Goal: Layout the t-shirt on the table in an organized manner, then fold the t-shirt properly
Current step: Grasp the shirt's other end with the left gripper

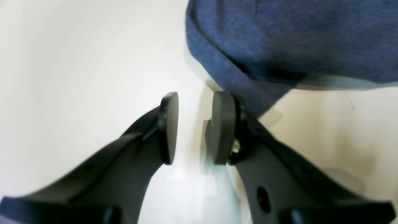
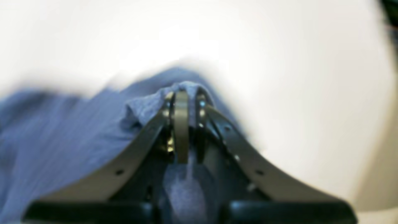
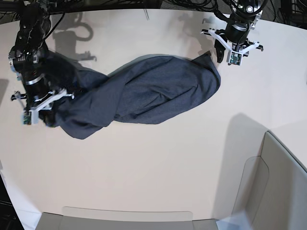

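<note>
The dark navy t-shirt [image 3: 153, 91] lies bunched and stretched in a long twisted band across the off-white table [image 3: 158, 182], from the left side to the upper right. My right gripper [image 2: 183, 93] is shut on a fold of its fabric [image 2: 62, 130]; in the base view that gripper [image 3: 48, 119] sits at the shirt's left end. Over the table [image 1: 77, 62], my left gripper [image 1: 196, 127] is open with nothing between its pads. A corner of the shirt [image 1: 279, 40] lies just beyond and beside its right finger [image 1: 222, 127]. In the base view this gripper [image 3: 218, 53] is at the shirt's upper right end.
A grey-beige bin wall [image 3: 283, 182] rises at the lower right. A clear panel [image 3: 129, 218] runs along the table's near edge. Cables hang behind the far edge [image 3: 192, 5]. Bare tabletop spreads in front of the shirt.
</note>
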Controlling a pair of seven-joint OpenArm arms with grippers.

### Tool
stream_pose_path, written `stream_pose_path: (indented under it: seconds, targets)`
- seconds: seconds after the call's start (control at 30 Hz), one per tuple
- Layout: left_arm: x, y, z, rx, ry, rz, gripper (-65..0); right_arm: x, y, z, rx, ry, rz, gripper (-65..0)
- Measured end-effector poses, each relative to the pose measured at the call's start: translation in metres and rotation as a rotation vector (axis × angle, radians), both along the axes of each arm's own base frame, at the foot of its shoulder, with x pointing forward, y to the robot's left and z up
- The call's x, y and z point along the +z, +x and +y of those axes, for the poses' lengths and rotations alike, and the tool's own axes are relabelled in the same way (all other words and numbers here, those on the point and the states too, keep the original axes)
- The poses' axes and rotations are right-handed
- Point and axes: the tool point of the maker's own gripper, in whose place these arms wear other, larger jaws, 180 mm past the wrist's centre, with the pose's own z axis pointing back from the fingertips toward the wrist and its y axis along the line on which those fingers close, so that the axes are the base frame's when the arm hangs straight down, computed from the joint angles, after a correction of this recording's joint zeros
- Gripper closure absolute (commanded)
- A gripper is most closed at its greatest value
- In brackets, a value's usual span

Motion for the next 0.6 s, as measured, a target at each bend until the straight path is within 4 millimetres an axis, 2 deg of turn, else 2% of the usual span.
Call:
stream_pose_path:
  seconds: [0.1, 0.17, 0.23, 0.3, 0.37, 0.43, 0.5, 0.57, 0.6]
  targets:
    - [0.000, 0.001, 0.000, -0.001, -0.001, -0.002, -17.0, 0.041, 0.012, -0.043, -0.161, 0.044, -0.145, 0.0]
    - [0.000, 0.001, 0.000, 0.000, 0.000, -0.002, -17.0, 0.056, 0.019, -0.064, -0.235, 0.083, -0.203, 0.0]
    - [0.000, 0.000, 0.000, -0.001, -0.001, 0.002, -17.0, 0.061, 0.034, -0.076, -0.265, 0.118, -0.225, 0.0]
    - [0.000, 0.000, -0.001, 0.000, -0.004, 0.000, -17.0, 0.052, 0.056, -0.081, -0.273, 0.181, -0.209, 0.0]
    - [0.000, 0.000, -0.002, -0.001, -0.006, 0.000, -17.0, 0.032, 0.079, -0.076, -0.269, 0.242, -0.152, 0.0]
    - [0.000, 0.000, -0.001, 0.000, -0.005, 0.000, -17.1, 0.019, 0.092, -0.055, -0.211, 0.245, -0.096, 0.0]
    - [-0.001, 0.000, -0.002, 0.000, -0.007, 0.001, -17.3, 0.025, 0.095, -0.034, -0.147, 0.239, -0.103, 0.0]
    - [-0.003, -0.002, -0.007, -0.015, -0.012, 0.010, -19.9, 0.036, 0.088, -0.025, -0.117, 0.203, -0.147, 0.0]
    - [-0.006, -0.003, -0.016, -0.040, -0.016, 0.022, -21.8, 0.035, 0.083, -0.024, -0.114, 0.192, -0.147, 0.0]
